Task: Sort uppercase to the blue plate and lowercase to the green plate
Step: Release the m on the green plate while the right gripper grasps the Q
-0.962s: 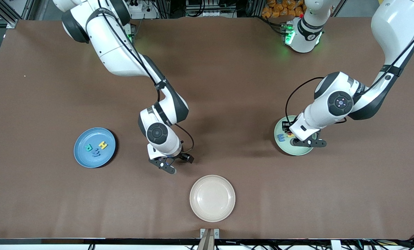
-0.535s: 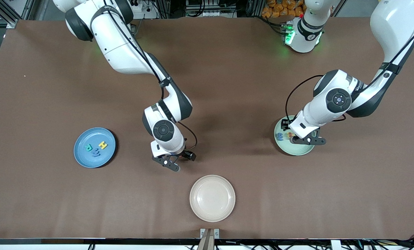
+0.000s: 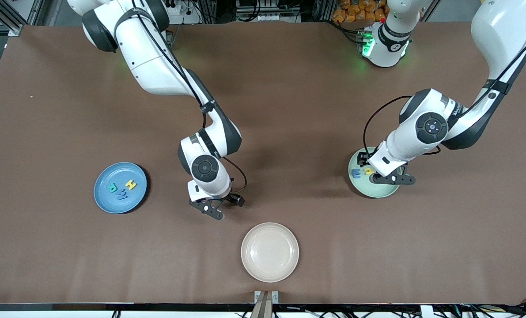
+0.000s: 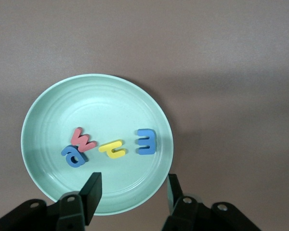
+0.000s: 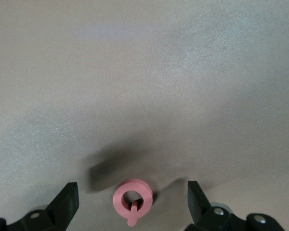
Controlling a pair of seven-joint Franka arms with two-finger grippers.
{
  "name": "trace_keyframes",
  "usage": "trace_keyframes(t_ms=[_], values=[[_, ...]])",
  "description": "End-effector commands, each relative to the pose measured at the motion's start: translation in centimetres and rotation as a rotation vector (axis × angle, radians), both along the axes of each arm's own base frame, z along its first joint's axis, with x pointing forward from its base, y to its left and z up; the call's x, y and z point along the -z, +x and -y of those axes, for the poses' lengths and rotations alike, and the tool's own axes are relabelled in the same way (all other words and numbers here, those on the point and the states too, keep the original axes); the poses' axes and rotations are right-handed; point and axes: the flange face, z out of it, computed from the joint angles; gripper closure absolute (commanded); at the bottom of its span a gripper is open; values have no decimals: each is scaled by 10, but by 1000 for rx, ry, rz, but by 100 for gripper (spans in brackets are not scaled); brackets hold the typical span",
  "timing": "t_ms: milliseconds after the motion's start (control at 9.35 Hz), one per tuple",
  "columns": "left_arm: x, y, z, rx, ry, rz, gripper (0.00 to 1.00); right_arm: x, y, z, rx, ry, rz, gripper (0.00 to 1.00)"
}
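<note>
My right gripper [image 3: 216,207] hangs over bare brown table, fingers spread wide; the pinkish-red foam Q [image 5: 121,198], a ring with a short tail, shows between them, touched by neither. By the front camera's clock, the glossy blue plate [image 3: 112,204] sits at nine o'clock from it, holding teal R [image 3: 111,187], blue W [image 3: 122,193] and yellow H [image 3: 131,184]. A cream plate [image 3: 269,251] lies near five o'clock. My left gripper [image 4: 133,183] hovers released over the ridged green plate [image 4: 96,101], which holds the red w [image 4: 83,139] touching the blue a [image 4: 74,156], the yellow letter [image 4: 113,149] and the blue m [image 4: 146,142].
</note>
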Motion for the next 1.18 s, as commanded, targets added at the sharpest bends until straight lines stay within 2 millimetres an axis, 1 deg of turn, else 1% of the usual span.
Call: trace_keyframes(t_ms=[0, 107, 214, 321, 428, 535, 642, 748, 855, 962, 1069], values=[[-12, 3, -1, 1, 6, 33, 38, 2, -2, -3, 31, 2, -4, 0], [-20, 12, -1, -7, -7, 49, 38, 2, -2, -3, 33, 4, -4, 1], [-31, 21, 4, -15, -23, 69, 38, 7, -5, -3, 35, 4, -11, 24], [-40, 35, 2, -32, -20, 89, 38, 10, -7, -3, 46, 9, -9, 67], [-46, 48, 1, -44, -8, 112, 38, 19, -12, -4, 42, 10, -8, 100], [-52, 60, -3, -62, 0, 134, 38, 24, -17, -5, 35, 18, 8, 100], [-65, 74, -12, -106, -17, 134, 38, 23, -18, -3, 22, 22, 17, 100], [-75, 86, -21, -112, -11, 125, 38, 16, -17, -4, 18, 27, 22, 100], [-88, 97, -33, -108, -16, 118, 38, 2, -14, -4, 17, 34, 31, 100], [-99, 104, -50, -103, -13, 121, 37, -14, -11, 2, 5, 38, 32, 100], [-107, 109, -68, -82, -12, 117, 35, -37, -7, 14, -15, 39, 28, 100]])
